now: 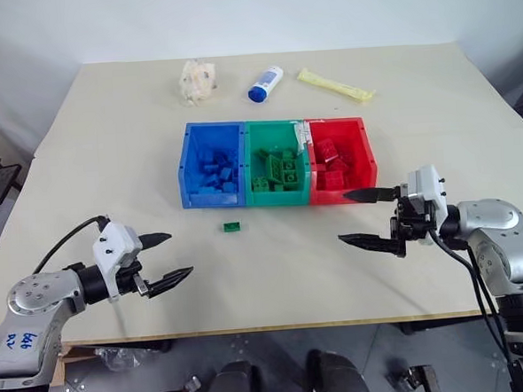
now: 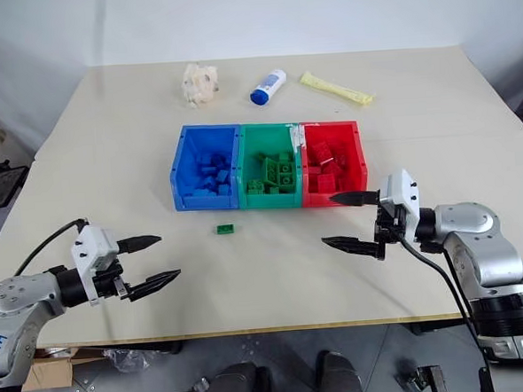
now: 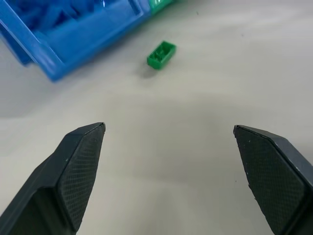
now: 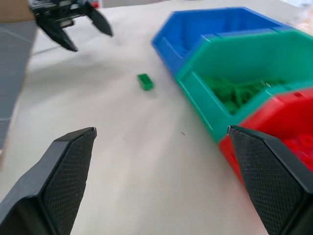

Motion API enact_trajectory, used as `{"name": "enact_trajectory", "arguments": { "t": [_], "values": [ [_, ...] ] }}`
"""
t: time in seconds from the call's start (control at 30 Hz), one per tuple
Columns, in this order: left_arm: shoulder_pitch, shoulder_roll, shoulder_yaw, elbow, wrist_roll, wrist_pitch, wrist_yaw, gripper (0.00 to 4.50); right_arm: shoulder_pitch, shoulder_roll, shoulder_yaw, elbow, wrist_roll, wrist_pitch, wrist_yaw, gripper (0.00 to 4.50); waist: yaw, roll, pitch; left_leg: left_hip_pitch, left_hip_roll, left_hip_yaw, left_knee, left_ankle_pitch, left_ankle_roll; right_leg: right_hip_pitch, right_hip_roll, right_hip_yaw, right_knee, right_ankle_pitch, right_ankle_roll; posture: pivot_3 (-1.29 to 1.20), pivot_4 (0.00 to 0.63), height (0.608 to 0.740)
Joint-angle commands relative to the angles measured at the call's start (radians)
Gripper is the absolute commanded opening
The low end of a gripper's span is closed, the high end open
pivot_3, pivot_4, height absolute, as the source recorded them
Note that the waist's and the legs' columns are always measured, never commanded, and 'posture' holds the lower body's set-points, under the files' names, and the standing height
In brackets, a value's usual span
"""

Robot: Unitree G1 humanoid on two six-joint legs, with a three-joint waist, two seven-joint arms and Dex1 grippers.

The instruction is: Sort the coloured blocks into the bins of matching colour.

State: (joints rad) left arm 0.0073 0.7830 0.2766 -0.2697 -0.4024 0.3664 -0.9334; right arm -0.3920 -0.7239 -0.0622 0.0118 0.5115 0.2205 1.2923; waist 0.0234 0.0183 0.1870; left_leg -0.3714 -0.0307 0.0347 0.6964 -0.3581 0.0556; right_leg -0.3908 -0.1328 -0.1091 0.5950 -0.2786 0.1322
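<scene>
Left jaws [image 1: 166, 258] gaping wide, gripping nothing. Right jaws [image 1: 360, 217] also spread, hanging empty near red bin [image 1: 358, 151]. Small green block [image 1: 232, 225] lying alone on counter [image 1: 434, 105], just in front of blue bin [image 1: 187, 165] and green bin [image 1: 270, 196]; bins sitting full of matching bricks.

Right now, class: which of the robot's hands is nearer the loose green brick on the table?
Left. The left hand is open just below-left of the green brick; the right hand, also open, sits farther off, in front of the red bin.
</scene>
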Motion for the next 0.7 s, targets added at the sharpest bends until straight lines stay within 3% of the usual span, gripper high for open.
{"name": "enact_trajectory", "arguments": {
  "t": [0.03, 0.3, 0.7],
  "values": [
    [-0.015, 0.0, 0.012, -0.034, -0.016, -0.016, 0.006, 4.47, -0.008, -0.02, -0.012, -0.008, 0.009, -0.002, 0.03, 4.5, 0.0, 0.0, 0.0, 0.0, 0.0, 0.0, 0.0, 0.0, 0.0, 0.0, 0.0, 0.0, 0.0, 0.0, 0.0, 0.0, 0.15, 0.74],
    [-0.067, -0.034, -0.06, -0.012, 0.01, -0.04, 0.026, 4.47, 0.036, -0.04, -0.036, -0.042, 0.014, 0.008, 0.027, 4.5, -0.002, 0.0, 0.0, 0.0, 0.0, 0.001, -0.001, 0.0, -0.001, -0.001, 0.0, 0.001, 0.001, 0.0, 0.0, 0.0, 0.15, 0.74],
    [-0.31, -0.291, -0.304, 0.328, 0.23, -0.304, 0.161, 4.47, 0.139, -0.042, -0.091, -0.158, 0.028, 0.035, -0.059, 4.5, 0.003, 0.0, 0.0, 0.0, -0.002, 0.003, 0.001, 0.0, 0.0, -0.002, 0.002, -0.005, 0.005, 0.0, 0.001, 0.0, 0.15, 0.74]
  ]
}}
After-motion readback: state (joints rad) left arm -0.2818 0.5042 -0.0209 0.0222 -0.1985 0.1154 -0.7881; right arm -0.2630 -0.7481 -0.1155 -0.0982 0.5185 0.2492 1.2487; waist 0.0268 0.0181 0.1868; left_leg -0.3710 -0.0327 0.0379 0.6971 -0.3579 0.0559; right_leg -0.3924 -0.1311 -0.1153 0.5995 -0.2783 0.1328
